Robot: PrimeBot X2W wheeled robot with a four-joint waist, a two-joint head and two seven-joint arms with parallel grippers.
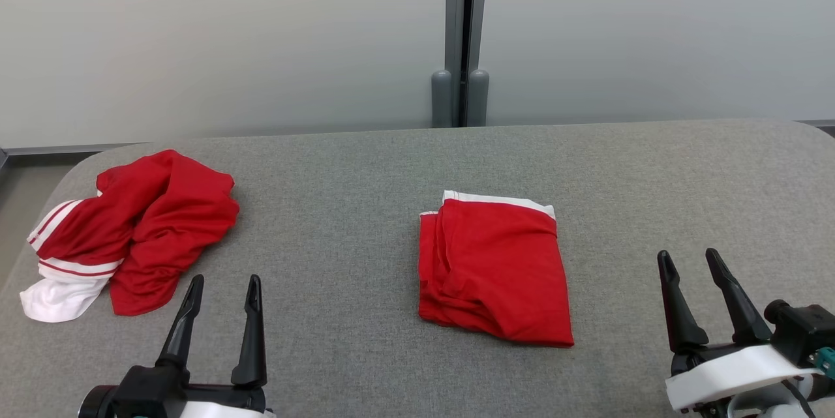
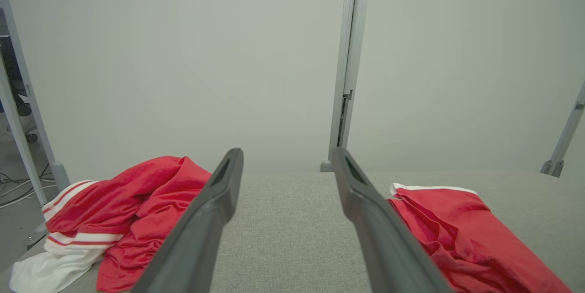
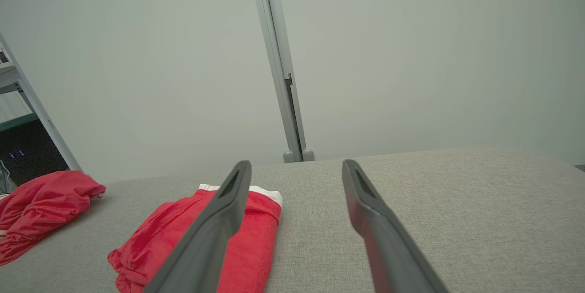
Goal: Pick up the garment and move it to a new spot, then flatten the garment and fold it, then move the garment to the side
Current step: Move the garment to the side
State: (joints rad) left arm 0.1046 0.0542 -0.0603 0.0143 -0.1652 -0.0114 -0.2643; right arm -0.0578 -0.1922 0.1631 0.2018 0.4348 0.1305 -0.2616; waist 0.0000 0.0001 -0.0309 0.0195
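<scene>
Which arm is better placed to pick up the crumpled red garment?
Probably the left: the open left gripper is close to the crumpled garment; the right gripper is far off, past the folded garment.

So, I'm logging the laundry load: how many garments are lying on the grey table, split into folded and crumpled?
folded red garment: 1
crumpled red-and-white garment: 1
Total: 2
</scene>
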